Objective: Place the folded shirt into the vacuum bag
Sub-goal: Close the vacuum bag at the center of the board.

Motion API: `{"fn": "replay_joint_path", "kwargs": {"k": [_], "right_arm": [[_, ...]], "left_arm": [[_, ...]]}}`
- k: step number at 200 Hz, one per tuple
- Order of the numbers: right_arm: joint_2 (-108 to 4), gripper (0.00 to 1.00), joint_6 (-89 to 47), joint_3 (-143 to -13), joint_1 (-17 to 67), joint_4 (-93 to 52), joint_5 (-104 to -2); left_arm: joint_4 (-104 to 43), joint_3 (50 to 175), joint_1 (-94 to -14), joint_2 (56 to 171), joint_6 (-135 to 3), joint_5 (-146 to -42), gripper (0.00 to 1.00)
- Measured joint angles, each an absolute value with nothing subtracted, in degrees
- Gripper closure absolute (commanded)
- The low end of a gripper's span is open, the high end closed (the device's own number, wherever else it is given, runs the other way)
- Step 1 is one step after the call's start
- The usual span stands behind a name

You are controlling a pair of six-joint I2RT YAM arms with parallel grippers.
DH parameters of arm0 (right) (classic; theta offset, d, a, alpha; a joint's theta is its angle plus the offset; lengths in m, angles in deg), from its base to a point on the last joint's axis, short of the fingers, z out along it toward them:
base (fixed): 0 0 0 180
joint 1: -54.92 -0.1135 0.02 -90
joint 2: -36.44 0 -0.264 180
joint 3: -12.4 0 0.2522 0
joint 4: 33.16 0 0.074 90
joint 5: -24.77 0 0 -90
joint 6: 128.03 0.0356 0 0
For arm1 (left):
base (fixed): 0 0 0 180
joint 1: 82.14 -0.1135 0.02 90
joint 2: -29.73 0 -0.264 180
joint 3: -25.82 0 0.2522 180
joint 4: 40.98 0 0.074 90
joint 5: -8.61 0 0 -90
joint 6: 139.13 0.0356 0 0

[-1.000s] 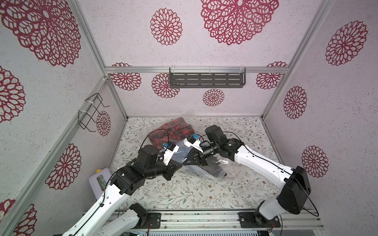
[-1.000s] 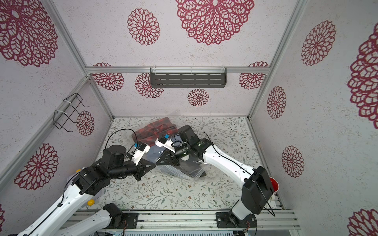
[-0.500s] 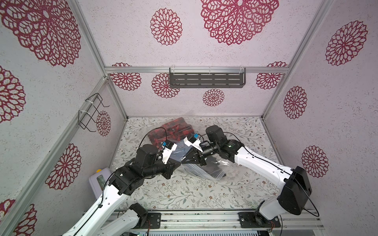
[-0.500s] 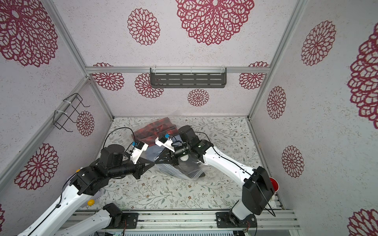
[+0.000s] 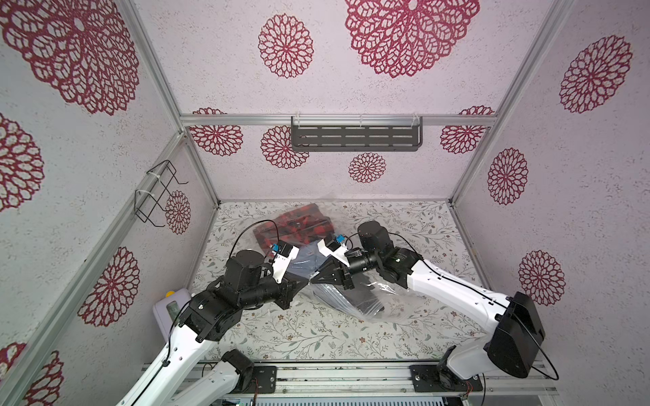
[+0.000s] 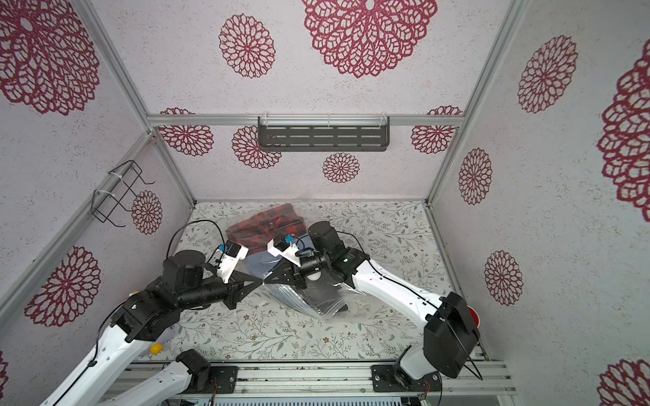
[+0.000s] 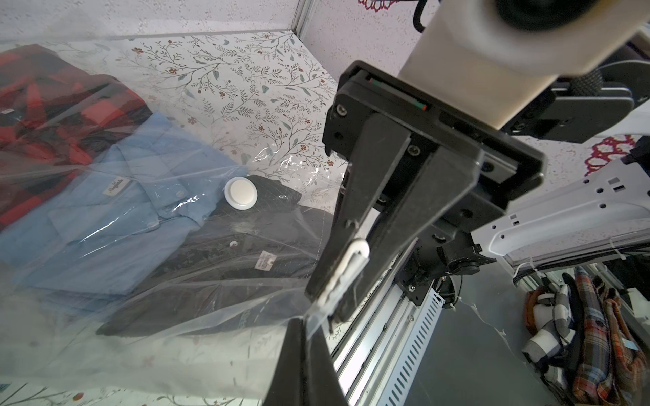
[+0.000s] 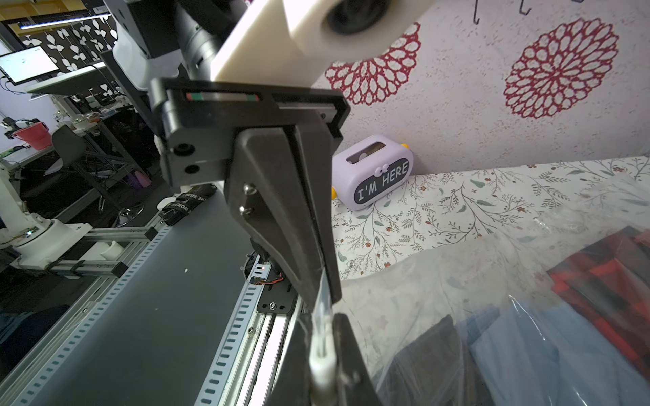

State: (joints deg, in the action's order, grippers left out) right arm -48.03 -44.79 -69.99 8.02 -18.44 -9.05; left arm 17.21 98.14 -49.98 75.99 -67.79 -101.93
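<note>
The vacuum bag (image 5: pixel 383 305) lies across the middle of the tabletop (image 5: pixel 316 337), with a red plaid shirt (image 7: pixel 52 105), blue shirt (image 7: pixel 123 218) and black shirt (image 7: pixel 228 274) folded inside. Its white valve disc (image 7: pixel 241 192) sits above the black shirt. The jaws of the left gripper (image 8: pixel 323 297) are clenched on the bag's raised edge. Those of the right gripper (image 7: pixel 327 304) grasp the white slider clip (image 7: pixel 348 267) there.

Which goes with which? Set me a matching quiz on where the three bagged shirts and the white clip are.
Things:
1 red plaid shirt
2 blue shirt
3 dark shirt
4 white clip

Places:
a pinched in the right gripper
b nearest the front rail
c nearest the back wall
d between the other two shirts

Pairs: 1-c, 2-d, 3-b, 4-a
</note>
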Motion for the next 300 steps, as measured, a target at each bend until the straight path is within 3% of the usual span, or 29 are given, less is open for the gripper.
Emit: {"fn": "replay_joint_path", "kwargs": {"k": [300], "right_arm": [[-43.7, 1.00, -21.6, -53.8, 7.4, -50.4, -13.4]], "left_arm": [[13.7, 96.8, -53.9, 74.3, -70.6, -108.1, 1.00]]}}
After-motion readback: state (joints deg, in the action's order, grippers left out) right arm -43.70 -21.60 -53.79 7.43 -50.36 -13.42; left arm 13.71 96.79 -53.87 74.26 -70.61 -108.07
